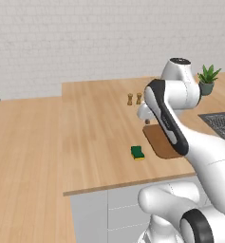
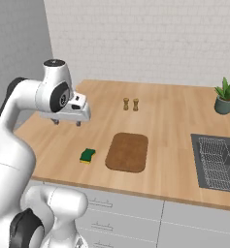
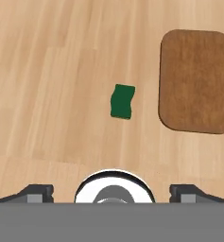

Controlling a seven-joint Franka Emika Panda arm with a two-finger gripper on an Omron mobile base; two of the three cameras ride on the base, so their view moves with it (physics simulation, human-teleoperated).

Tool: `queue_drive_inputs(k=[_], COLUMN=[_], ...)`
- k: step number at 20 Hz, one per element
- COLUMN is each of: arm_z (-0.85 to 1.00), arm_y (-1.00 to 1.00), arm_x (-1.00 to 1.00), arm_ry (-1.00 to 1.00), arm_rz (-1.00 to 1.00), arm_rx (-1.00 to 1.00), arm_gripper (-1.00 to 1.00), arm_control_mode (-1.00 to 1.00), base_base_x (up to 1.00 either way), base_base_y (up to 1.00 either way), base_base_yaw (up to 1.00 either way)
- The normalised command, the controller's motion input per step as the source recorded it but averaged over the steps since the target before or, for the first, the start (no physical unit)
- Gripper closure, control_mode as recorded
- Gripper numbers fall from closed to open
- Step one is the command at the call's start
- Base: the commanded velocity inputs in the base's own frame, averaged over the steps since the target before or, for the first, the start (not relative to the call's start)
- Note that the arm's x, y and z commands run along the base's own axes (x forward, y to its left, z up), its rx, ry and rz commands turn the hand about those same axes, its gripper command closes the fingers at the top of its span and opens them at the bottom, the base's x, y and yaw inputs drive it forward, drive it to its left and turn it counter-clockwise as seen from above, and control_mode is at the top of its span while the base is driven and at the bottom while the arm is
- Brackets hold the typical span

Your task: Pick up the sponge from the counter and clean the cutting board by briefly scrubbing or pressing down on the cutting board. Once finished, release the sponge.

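You see a small sponge [image 2: 88,155] with dark green top over yellow, a reddish-brown wooden cutting board [image 2: 127,152] with fine grain, a pale wood-plank counter [image 2: 170,126] above grey cabinet fronts [image 2: 136,218], and a white brick wall [image 2: 150,38]

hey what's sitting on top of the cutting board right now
Nothing rests on the cutting board; its whole top shows bare. The sponge lies apart from it on the counter. What lies under the board is covered.

The arm is made of glossy white, rounded shell segments, with black bands at the joints and a long black strip along one link. A dark round cap tops the upper joint. The gripper [image 2: 67,122] has a boxy white body carrying two small dark fingers
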Motion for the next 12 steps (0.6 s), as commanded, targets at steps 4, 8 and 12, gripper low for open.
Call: queue_drive_inputs(k=[4, 8, 12], arm_z=[-0.65, -0.66, -0.50], arm_y=[0.00, 0.00, 0.00], arm_x=[0.02, 0.34, 0.44], arm_ry=[0.03, 0.11, 0.16], arm_rz=[0.00, -0.01, -0.08], arm_rx=[0.11, 0.03, -0.03], arm_gripper=[-1.00, -1.00, -1.00], arm_control_mode=[-1.00, -1.00, -1.00], base_base_x=[0.00, 0.00, 0.00], base_base_y=[0.00, 0.00, 0.00], base_base_yaw=[0.00, 0.00, 0.00])
